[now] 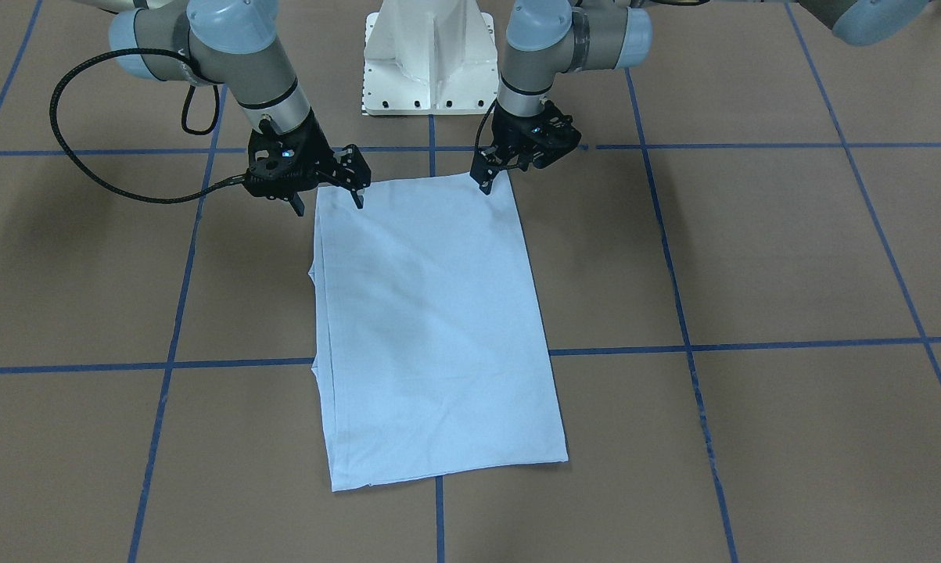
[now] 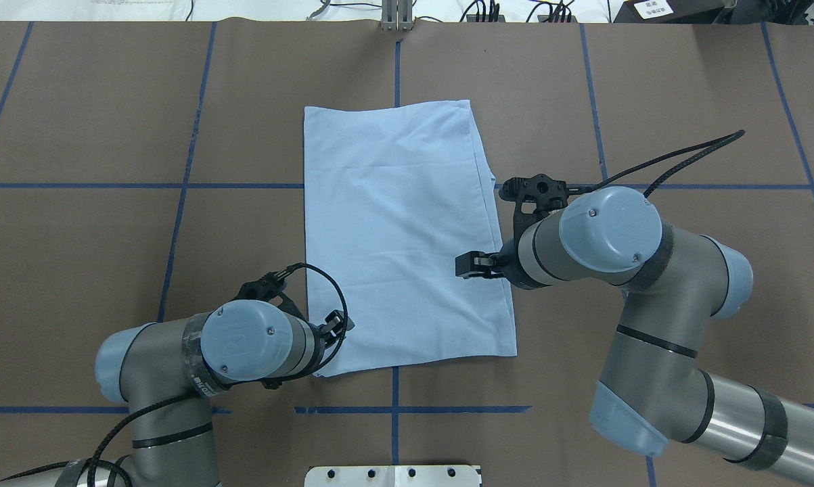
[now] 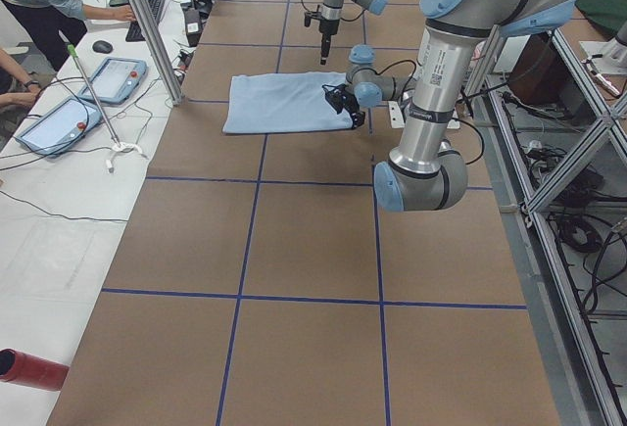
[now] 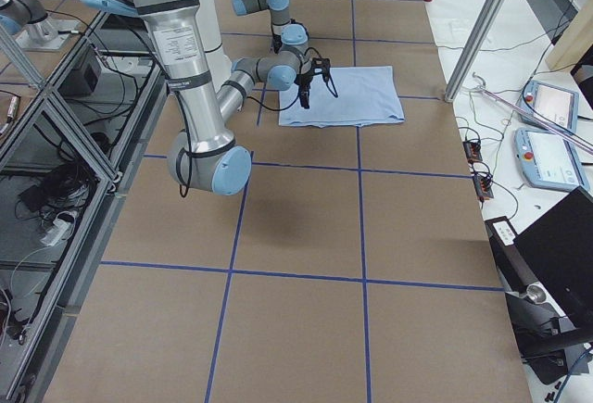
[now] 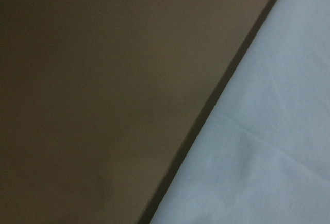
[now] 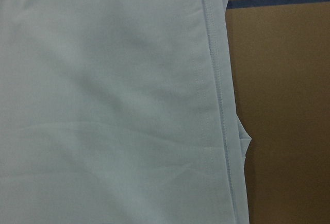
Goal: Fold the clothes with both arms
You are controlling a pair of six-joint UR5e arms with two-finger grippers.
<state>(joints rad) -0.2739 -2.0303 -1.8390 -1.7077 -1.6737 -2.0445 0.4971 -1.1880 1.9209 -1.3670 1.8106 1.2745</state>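
The light blue T-shirt (image 1: 431, 313) lies flat on the brown table as a folded rectangle, plain side up; its collar, print and label are hidden. It also shows in the overhead view (image 2: 400, 230). My left gripper (image 1: 495, 178) points down at the shirt's near corner on my left side (image 2: 339, 323); its fingers look apart and hold nothing. My right gripper (image 1: 328, 203) is open, its fingers above the shirt's right edge. Both wrist views show only cloth (image 5: 268, 157) (image 6: 113, 105) and table, no fingers.
The white pedestal base (image 1: 431, 62) stands just behind the shirt. Blue tape lines (image 1: 439, 352) grid the table. In the exterior left view, operators, tablets (image 3: 113, 78) and a metal post (image 3: 147, 24) are beyond the table's left edge, and a red cylinder (image 3: 29, 367) lies off the table.
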